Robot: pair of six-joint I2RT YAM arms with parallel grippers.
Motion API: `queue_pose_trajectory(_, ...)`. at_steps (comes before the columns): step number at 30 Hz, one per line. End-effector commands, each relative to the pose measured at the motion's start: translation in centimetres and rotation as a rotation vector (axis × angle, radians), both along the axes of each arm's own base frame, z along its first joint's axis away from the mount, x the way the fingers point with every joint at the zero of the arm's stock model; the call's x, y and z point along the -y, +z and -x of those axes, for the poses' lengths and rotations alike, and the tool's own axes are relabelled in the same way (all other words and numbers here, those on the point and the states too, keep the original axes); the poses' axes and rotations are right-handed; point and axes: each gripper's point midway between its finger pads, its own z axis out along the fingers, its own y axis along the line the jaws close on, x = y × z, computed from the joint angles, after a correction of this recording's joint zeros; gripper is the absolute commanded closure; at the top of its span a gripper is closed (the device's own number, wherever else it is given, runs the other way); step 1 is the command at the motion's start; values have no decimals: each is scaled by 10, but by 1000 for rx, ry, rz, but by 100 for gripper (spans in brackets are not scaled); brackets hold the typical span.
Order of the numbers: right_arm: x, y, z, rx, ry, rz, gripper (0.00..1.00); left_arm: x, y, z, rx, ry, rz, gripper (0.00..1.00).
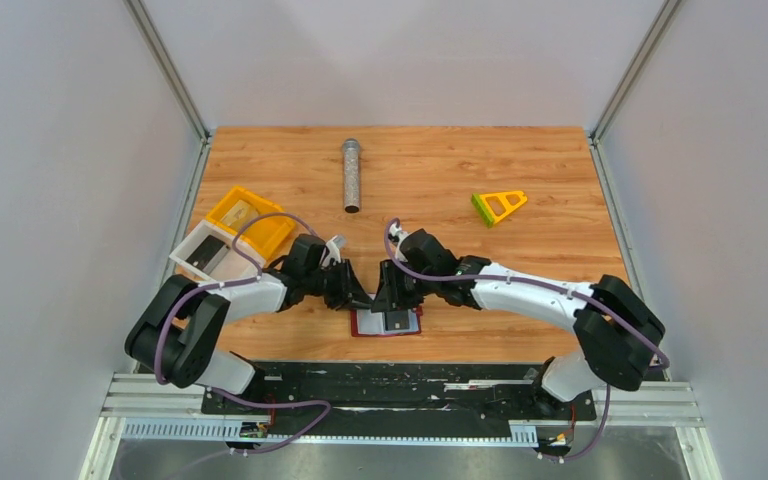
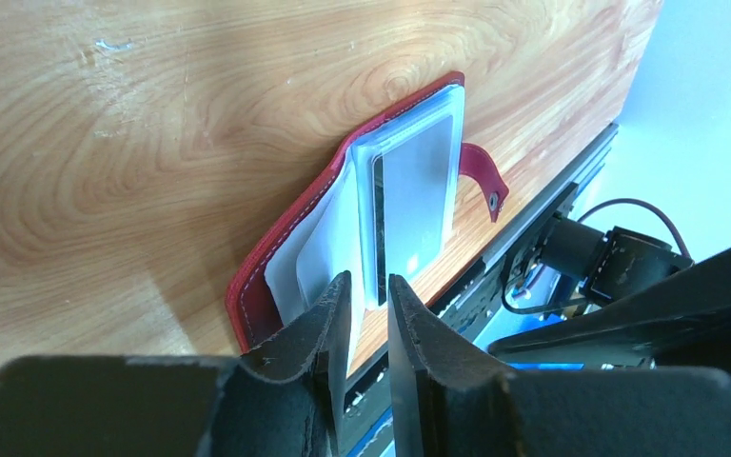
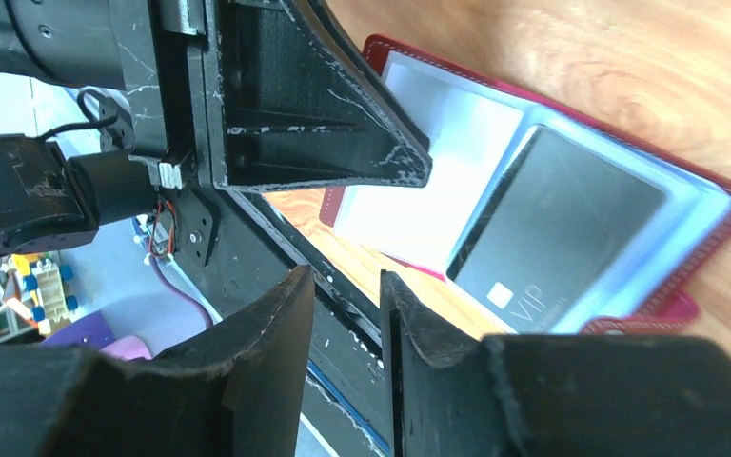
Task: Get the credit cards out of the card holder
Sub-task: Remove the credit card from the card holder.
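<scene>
With left claw [image 2: 369, 282] and right claw [image 3: 345, 282] narrowly open, empty, I feared pinching the card holder [image 2: 250, 295] pocket, not the grey card [image 3: 562, 214].

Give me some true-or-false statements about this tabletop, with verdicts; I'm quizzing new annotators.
The card holder lies open on the table. True.
A dark grey card sits in one of its pockets. True.
The metal cylinder stands upright. False: it lies on its side.
The yellow-green triangular piece lies on the card holder. False: it sits apart, at the table's far right.
The right pincer grips a card. False: nothing sits between its fingers.
</scene>
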Motion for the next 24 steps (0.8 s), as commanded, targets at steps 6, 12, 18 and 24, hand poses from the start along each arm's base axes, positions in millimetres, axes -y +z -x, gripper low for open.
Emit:
queue_pose_trajectory(6,43,10,-30,71,-150,85,69,4,1,-5,55,-13,28,67)
queue_pose_trajectory(12,51,-11,-35,38,-173,136,72,9,3,-4,68,-12,71,63)
queue_pose_trajectory(18,51,-33,-36,-4,-169,166,76,13,-5,-1,54,-15,92,62)
queue_pose_trajectory(24,57,-48,-35,-24,-196,208,76,15,-10,2,44,-12,105,62)
